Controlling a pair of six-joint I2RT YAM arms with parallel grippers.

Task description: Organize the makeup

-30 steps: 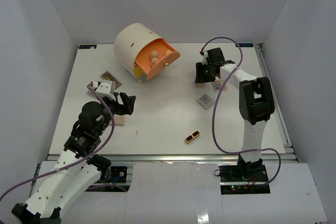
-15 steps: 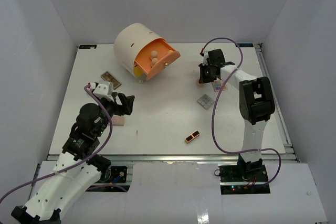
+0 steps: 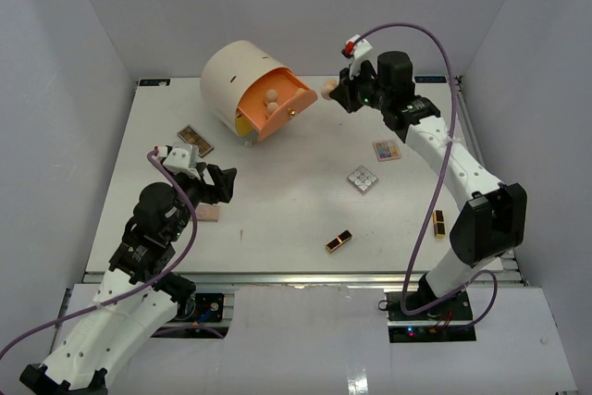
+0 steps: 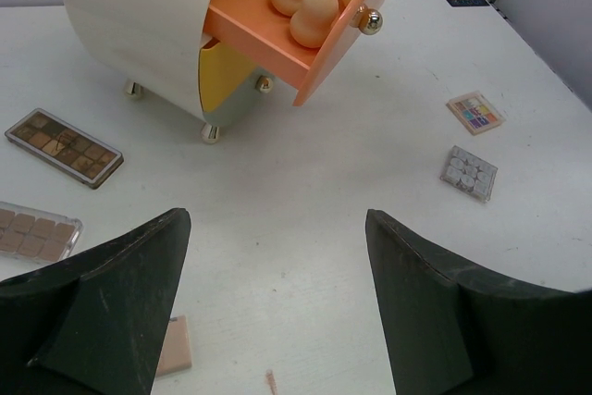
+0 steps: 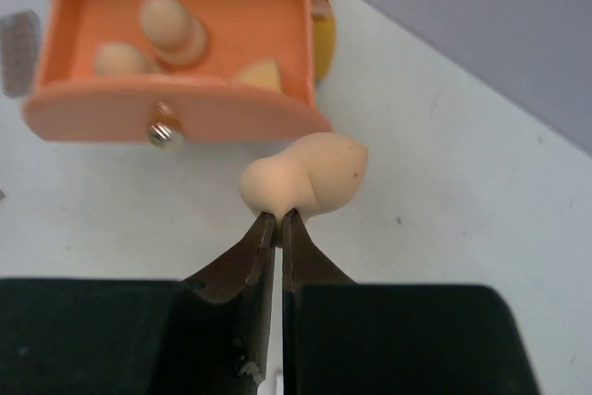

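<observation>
Two black-and-gold cases lie nearest the arm bases in the overhead view. One [image 3: 339, 240] is at about 5 o'clock from the middle of the table [image 3: 277, 201]. The other [image 3: 438, 222] is at 4 o'clock, close beside the right arm's upright link.

At 9 o'clock the left gripper [image 3: 222, 182] hangs over the table with its jaws spread wide and nothing between them. Its wrist camera shows both dark fingers [image 4: 111, 302] far apart above the white surface. Just near of it, at 8 o'clock, lies a flat pinkish-tan palette [image 3: 211, 214].

Further out, a silver square palette [image 3: 363, 178] sits at 3 o'clock, with a small colour palette [image 3: 387, 151] beyond it at 2 o'clock. A brown-shaded palette [image 3: 195, 140] lies at 10 o'clock.

At 11 o'clock stands the cream drawer unit [image 3: 233, 76]. Its orange drawer [image 3: 287, 110] is open, with three sponges [image 4: 314, 11] inside.

Farthest, at 1 o'clock, the right gripper [image 5: 278, 222] is raised off the table. Its jaws are clamped on the narrow end of a tan sponge [image 5: 305, 178]. That sponge sits in the air just right of the open drawer's front, apart from it.
</observation>
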